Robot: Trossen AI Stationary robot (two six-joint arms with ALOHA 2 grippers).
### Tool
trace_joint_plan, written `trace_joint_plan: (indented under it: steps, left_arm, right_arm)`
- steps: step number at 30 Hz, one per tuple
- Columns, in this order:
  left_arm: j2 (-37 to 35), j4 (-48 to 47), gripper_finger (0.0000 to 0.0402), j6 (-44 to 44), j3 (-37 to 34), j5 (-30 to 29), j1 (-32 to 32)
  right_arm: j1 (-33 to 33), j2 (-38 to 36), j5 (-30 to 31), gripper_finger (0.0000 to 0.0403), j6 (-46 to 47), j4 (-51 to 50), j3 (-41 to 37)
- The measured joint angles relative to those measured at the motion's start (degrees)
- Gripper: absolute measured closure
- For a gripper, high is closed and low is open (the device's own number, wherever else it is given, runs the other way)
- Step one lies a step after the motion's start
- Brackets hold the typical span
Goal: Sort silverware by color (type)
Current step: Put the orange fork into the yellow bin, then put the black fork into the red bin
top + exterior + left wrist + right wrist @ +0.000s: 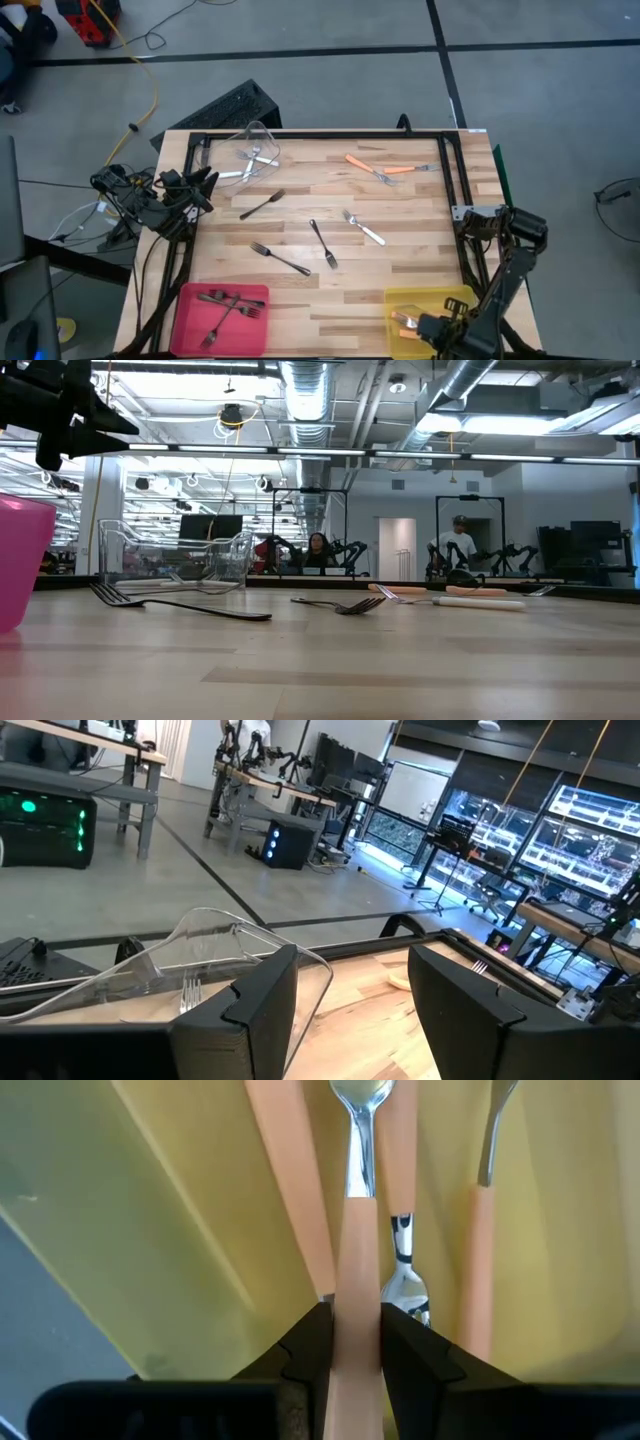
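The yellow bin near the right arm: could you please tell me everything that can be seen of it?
The yellow bin is a shallow, translucent yellow plastic tray, lying flat and upright at the table's near right corner. Orange-handled forks with silver heads lie inside. The right pincer reaches into it, its fingers shut on an orange handle just above the bin's floor. Nothing else on the table touches the bin.

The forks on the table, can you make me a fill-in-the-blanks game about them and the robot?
1. The right tool pinches a fork with an ____ handle.
2. That tool is over the ____ bin.
3. The dark forks already sorted lie in the ____ bin.
4. The left tool holds ____, its fingers apart.

Missing words: orange; yellow; pink; nothing
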Motion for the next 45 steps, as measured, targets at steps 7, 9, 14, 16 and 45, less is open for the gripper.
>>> trace_joint_plan:
  steps: [7,9,14,16,45]
  left_arm:
    - [0.00,0.00,0.0223,0.00,0.00,0.02,0.00]
    - [0.00,0.00,0.0223,0.00,0.00,0.02,-0.01]
    - [0.00,0.00,0.0223,0.00,0.00,0.02,-0.01]
    - [0.00,0.00,0.0223,0.00,0.00,0.02,0.00]
    - [0.00,0.00,0.0223,0.63,0.00,0.04,0.00]
  right_arm:
    - [-0.20,0.00,-0.02,0.0300,0.63,-1.33,0.00]
    - [-0.17,0.00,-0.04,0.0299,0.60,-1.38,0.00]
    - [-0.17,0.00,-0.04,0.0285,0.60,-1.38,0.00]
    - [-0.17,0.00,-0.04,0.0274,0.57,-1.40,0.00]
    - [-8.82,-8.06,0.17,0.0241,-3.70,-2.04,-0.02]
